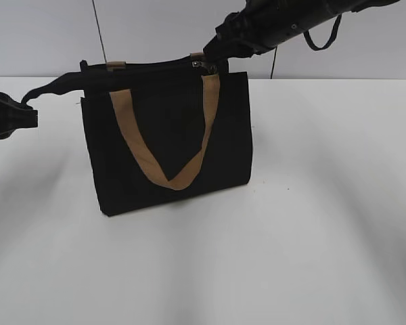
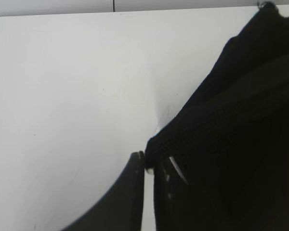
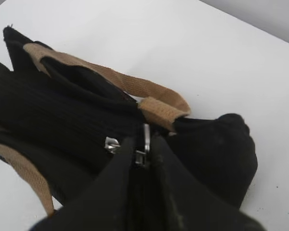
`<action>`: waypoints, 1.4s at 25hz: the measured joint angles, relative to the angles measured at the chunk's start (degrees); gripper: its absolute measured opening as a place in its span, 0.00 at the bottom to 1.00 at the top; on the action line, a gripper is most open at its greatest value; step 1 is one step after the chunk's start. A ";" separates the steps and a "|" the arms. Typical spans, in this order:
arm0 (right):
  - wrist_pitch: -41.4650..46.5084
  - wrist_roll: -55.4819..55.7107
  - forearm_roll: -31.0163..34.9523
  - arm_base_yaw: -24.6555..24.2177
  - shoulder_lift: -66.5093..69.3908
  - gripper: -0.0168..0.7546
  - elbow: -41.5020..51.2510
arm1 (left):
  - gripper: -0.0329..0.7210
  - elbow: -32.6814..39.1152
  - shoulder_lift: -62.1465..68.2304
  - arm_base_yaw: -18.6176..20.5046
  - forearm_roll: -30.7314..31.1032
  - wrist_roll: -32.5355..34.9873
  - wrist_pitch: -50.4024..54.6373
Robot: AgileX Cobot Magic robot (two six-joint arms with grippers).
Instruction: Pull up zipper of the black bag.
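The black bag stands upright on the white table, tan handle hanging down its front. Its metal zipper pull sits near the right end of the top.

No readable text, labels, brands or numbers in any of my views. Black bag is plain fabric, its tan handle is unprinted, and the metal zipper pull at the bag's top edge carries no marking I can make out.

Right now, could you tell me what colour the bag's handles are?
Tan handles, clearest in the exterior view.
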 joint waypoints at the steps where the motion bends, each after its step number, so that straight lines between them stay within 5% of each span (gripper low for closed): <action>1: 0.62 -0.13 -0.05 0.00 -0.05 0.19 0.00 | 0.09 0.00 0.00 0.00 0.00 0.00 -0.39; 3: 2.09 -0.15 -0.18 0.00 -0.19 0.39 0.00 | 0.21 0.00 0.00 0.00 0.00 -0.23 -1.26; 5: 4.57 0.08 -0.41 0.00 -0.77 0.59 0.00 | 0.42 0.00 -0.29 0.00 0.00 -2.28 -0.86; 9: 9.77 3.79 -4.91 0.11 -3.01 0.70 0.00 | 0.66 0.00 -3.90 -0.12 -0.60 -5.75 5.16; 13: 14.85 11.26 -12.89 0.11 -5.48 0.72 0.00 | 0.67 0.00 -9.34 -3.32 -2.66 -6.21 14.36; 17: 19.60 18.08 -18.55 0.11 -7.96 0.72 0.00 | 0.64 0.00 -13.83 -10.58 -5.52 -6.25 21.80; 26: 29.80 22.28 -21.31 0.11 -14.78 0.72 0.00 | 0.62 0.00 -25.06 -26.89 -10.82 -4.68 42.04; 35: 25.97 23.65 -23.43 0.18 -32.77 0.72 21.62 | 0.62 0.04 -47.70 -30.44 -12.96 4.39 59.38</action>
